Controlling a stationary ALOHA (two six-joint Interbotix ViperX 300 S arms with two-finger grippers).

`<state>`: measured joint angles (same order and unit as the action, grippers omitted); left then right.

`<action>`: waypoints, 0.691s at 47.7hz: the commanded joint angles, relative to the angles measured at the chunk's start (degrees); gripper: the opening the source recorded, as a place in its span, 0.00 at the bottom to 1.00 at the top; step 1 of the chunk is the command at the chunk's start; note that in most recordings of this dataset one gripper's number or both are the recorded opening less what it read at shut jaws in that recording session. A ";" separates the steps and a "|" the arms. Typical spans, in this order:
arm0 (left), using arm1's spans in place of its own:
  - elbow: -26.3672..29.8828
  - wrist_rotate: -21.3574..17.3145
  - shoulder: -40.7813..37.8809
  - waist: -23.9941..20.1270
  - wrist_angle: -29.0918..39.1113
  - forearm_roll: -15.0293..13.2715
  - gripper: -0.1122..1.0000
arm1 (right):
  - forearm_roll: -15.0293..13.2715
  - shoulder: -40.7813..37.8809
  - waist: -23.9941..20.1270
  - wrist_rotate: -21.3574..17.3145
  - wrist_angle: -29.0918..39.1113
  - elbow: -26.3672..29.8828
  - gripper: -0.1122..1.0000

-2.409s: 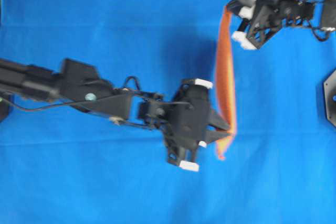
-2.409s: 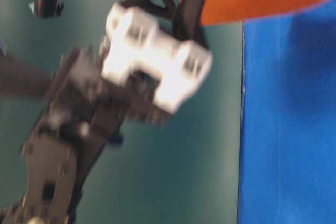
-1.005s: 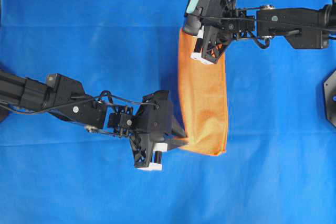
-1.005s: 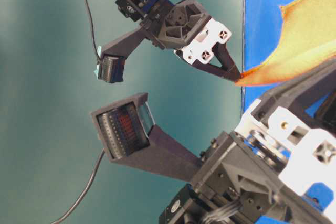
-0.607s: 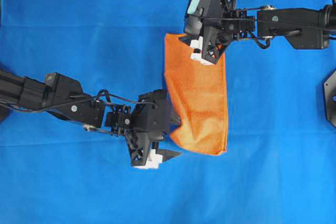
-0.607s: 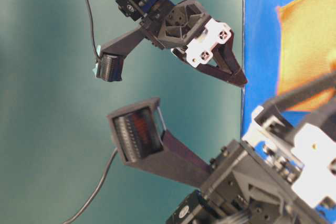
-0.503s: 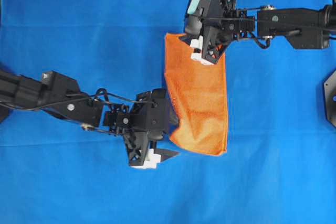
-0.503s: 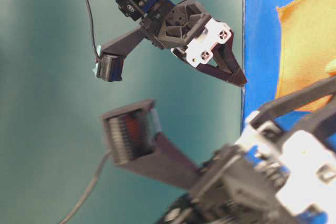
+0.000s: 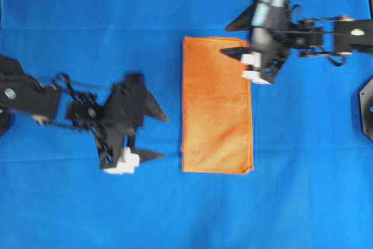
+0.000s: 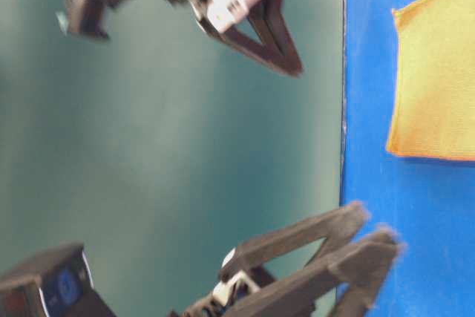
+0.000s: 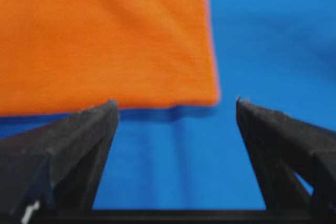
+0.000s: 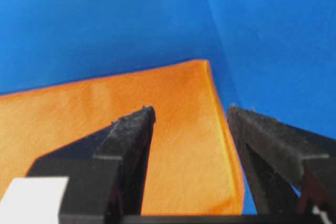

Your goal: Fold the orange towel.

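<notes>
Orange towel (image 9: pixel 217 104) flat, edges aligned, blue cloth (image 9: pixel 116 16) all round.

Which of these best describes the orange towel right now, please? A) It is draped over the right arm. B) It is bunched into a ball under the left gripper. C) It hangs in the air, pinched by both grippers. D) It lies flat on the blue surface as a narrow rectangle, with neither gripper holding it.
D: the orange towel lies flat, while the left gripper and right gripper are both open and empty.
</notes>
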<state>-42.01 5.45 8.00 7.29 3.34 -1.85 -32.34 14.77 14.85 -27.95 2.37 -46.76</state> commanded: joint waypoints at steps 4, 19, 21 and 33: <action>-5.71 -0.18 6.24 -4.92 -7.91 0.18 0.88 | 1.67 8.61 -0.26 -0.79 -4.39 -5.62 0.65; -19.25 -1.67 18.11 -9.49 -23.20 0.18 0.88 | 4.66 22.50 -0.18 -1.49 -10.55 -17.84 0.65; -20.57 -1.67 19.25 -9.49 -24.52 0.18 0.88 | 5.27 23.73 -0.18 -1.49 -11.34 -19.34 0.65; -23.91 -1.67 21.45 -9.49 -27.95 0.00 0.88 | 7.12 25.75 -0.18 -1.41 -15.73 -23.03 0.65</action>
<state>-66.45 3.96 29.09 -2.02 -23.91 -1.76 -25.58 40.52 14.68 -29.36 -12.30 -70.58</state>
